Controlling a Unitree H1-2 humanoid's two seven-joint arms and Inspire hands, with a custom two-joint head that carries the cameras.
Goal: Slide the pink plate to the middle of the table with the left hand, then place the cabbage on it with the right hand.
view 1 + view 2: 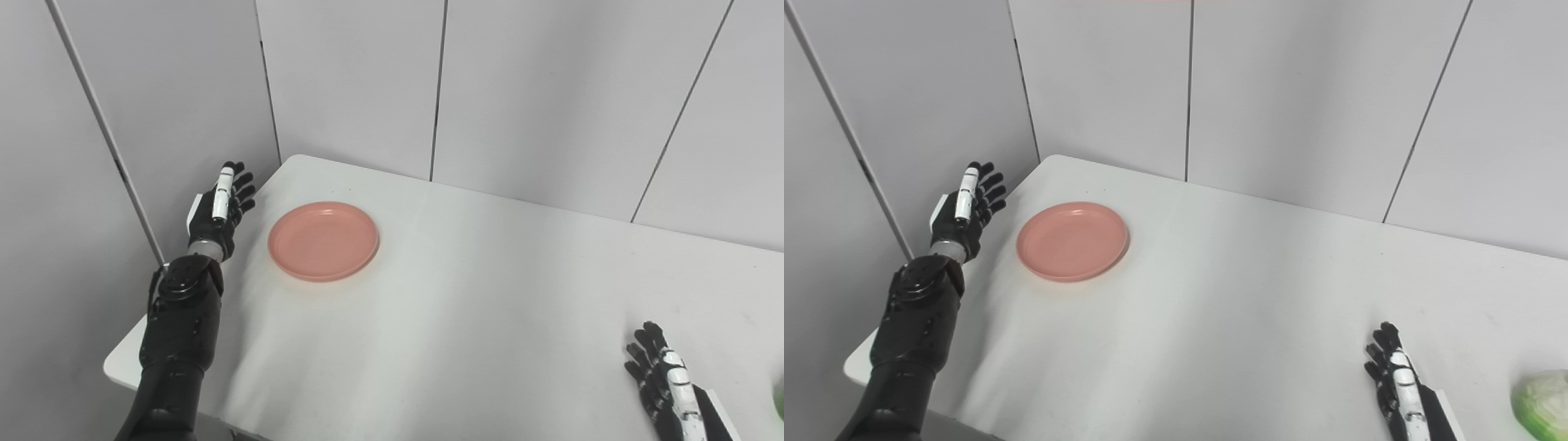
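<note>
At the far left, the left hand (220, 211) is held raised at the table's left edge, fingers extended and spread, with nothing grasped. The pink plate (323, 240) is located just to the right of this hand, flat on the table (490, 294) in its rear-left area, apart from the fingers; no contact is seen. The plate is round, so no long axis needs to be considered. The table's middle lies to the right of the plate and nearer the robot, so the hand is judged to be on the correct side for a rightward push. The left hand is by far the nearer to the plate.

At the lower right, the right hand (1402, 383) is held low over the table, fingers extended and empty. The cabbage (1543, 404) is found just to its right, at the frame edge, untouched.
</note>
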